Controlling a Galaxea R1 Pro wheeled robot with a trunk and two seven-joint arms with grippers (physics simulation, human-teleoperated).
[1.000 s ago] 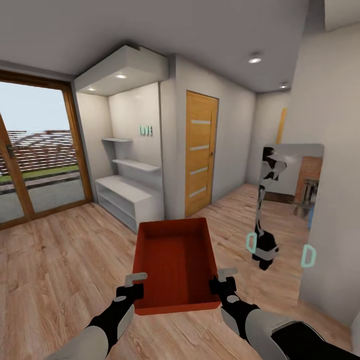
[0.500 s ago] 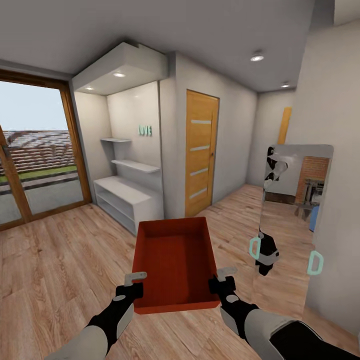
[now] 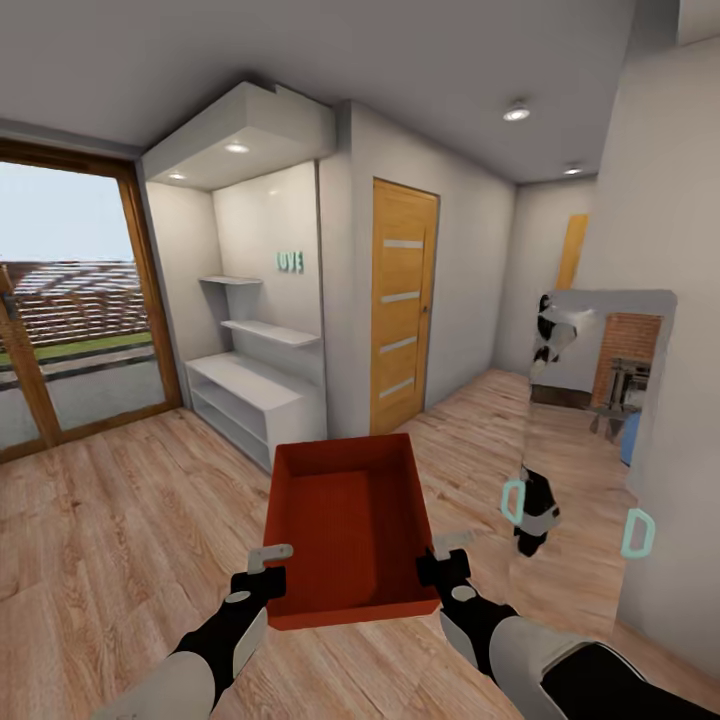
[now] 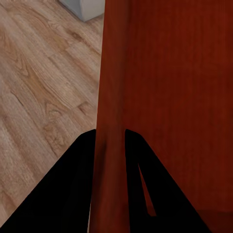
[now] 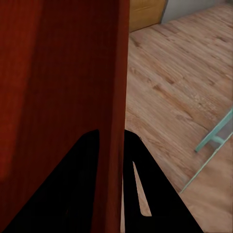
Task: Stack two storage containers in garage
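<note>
While the room has slid a little in the head view compared with a second ago, the mirror panel (image 3: 590, 440) at the right now sits further right and shows less of the reflected robot, so the camera has moved and not the furniture. The storage container (image 3: 350, 525) keeps the same place in the view, held level in front of the robot above the light wood-plank floor (image 3: 120, 520).

The left gripper (image 3: 268, 568) is clamped on the container's left wall near its closer corner; in the left wrist view its two dark fingers (image 4: 77, 184) stand one on each side of the red wall (image 4: 109, 97). The right gripper (image 3: 445, 558) pinches the right wall in the same way, one finger (image 5: 73, 184) inside the wall and the other outside it.

Ahead stands a white shelf unit (image 3: 255, 395) in a niche, just beside a closed wooden door (image 3: 402, 305). A wood-framed glass door (image 3: 70, 310) is at the far left. Between the wooden door and the mirror panel a hallway (image 3: 500, 400) opens ahead.
</note>
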